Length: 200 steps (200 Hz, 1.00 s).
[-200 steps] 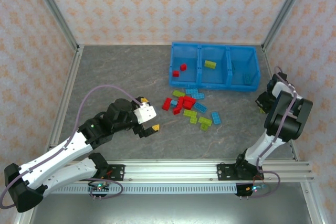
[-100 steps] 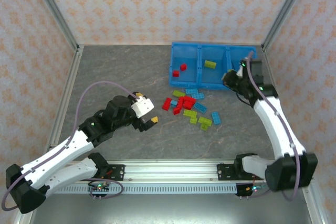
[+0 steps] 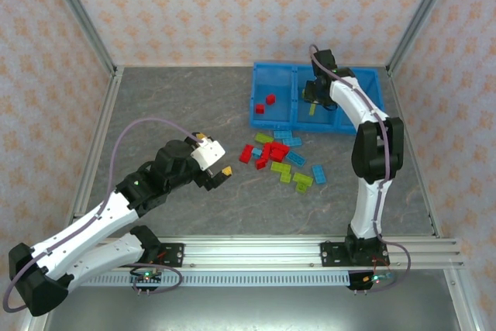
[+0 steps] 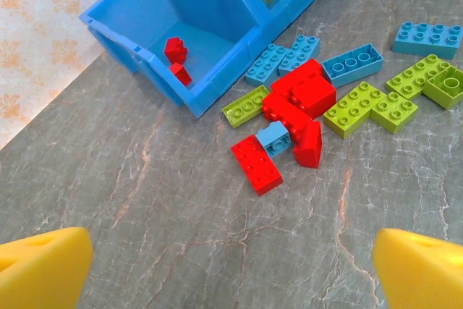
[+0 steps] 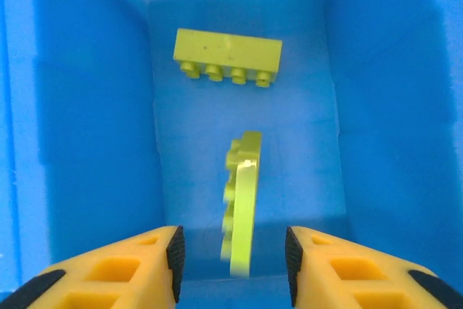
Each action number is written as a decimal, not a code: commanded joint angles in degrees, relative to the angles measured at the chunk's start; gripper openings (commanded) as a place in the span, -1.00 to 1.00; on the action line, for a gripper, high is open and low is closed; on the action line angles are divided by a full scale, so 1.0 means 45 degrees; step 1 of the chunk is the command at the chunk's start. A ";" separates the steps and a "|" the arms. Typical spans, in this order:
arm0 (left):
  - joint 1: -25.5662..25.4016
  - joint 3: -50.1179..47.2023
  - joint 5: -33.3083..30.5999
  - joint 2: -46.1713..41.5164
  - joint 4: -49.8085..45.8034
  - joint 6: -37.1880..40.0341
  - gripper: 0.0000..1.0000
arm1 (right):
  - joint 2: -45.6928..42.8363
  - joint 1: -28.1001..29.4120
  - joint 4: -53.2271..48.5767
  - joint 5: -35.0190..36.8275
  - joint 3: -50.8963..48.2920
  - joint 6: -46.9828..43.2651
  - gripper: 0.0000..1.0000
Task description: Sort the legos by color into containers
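Observation:
The blue bin [image 3: 294, 126] of three containers stands at the back right. My right gripper [image 3: 312, 92] hangs over its middle compartment, open. In the right wrist view a thin yellow-green lego [image 5: 242, 204] stands on edge, blurred, between the pads of that gripper [image 5: 231, 262] and clear of both; another yellow-green lego [image 5: 227, 52] lies on the floor beyond. Two red legos [image 3: 266, 102] lie in the left compartment. Loose red, blue and yellow-green legos [image 3: 275, 156] are scattered in front of the bin. My left gripper [image 3: 217, 156] is open and empty, left of the pile [image 4: 300, 103].
A long red brick [image 4: 257, 164] lies nearest my left gripper [image 4: 231, 265], with bare grey table between them. The bin's wall [image 4: 210, 92] rises just behind the pile. Walls with metal posts enclose the table at the sides and back.
My right arm swung from the table's right side to above the middle compartment, and its jaws opened off the yellow-green lego. My left gripper edged slightly toward the back of the table.

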 commanded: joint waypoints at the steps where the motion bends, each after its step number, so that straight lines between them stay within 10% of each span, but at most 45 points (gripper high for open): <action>1: 0.0117 0.0089 -0.0359 -0.0233 0.0396 -0.0104 1.00 | -0.1033 -0.0058 -0.0961 0.0478 0.0386 -0.0176 -0.09; 104: 0.0109 0.0504 0.1916 0.0066 -0.0566 0.0565 1.00 | -1.1460 0.0888 -0.0707 -0.0287 -1.1366 0.3773 0.04; 146: 0.0119 0.0618 0.2238 0.0265 -0.0764 0.0509 1.00 | -1.0054 0.0918 0.0073 -0.1374 -1.2688 0.3246 0.45; 200: 0.0107 0.0439 0.2181 -0.0135 -0.1176 0.1052 1.00 | -0.6849 0.0899 0.2073 -0.1728 -1.2199 0.2676 0.38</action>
